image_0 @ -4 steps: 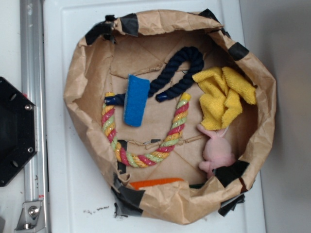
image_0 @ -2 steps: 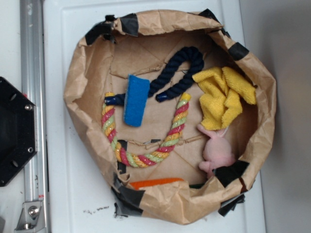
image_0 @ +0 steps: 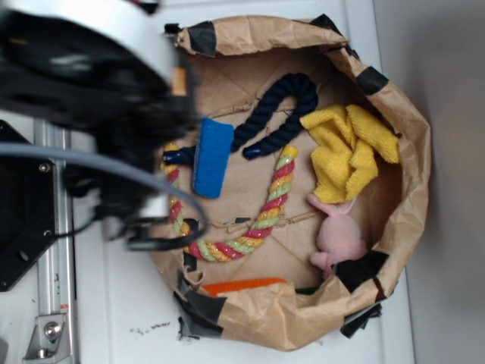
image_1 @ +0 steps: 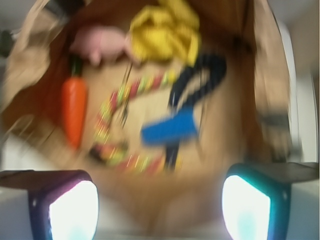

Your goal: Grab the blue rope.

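Note:
The blue rope (image_0: 276, 114) is a thick navy twisted rope bent in a curve at the back of a brown paper bag (image_0: 413, 152). One of its ends runs under a flat bright blue pad (image_0: 212, 157). In the blurred wrist view the rope (image_1: 197, 85) lies ahead, right of centre and well beyond the gripper. My gripper (image_1: 160, 205) is open and empty, with its two fingers (image_1: 70, 207) wide apart over the bag's near rim. In the exterior view the blurred arm (image_0: 98, 83) covers the bag's left side.
A red-yellow-green rope (image_0: 265, 212) curves in the middle of the bag. A yellow cloth (image_0: 348, 148) lies right of the blue rope, with a pink plush toy (image_0: 333, 235) below it. An orange carrot toy (image_0: 242, 286) lies by the front wall. The bag's walls stand up all round.
The arm has swung into the exterior view from the left and now covers the bag's left rim. Nothing in the bag has moved.

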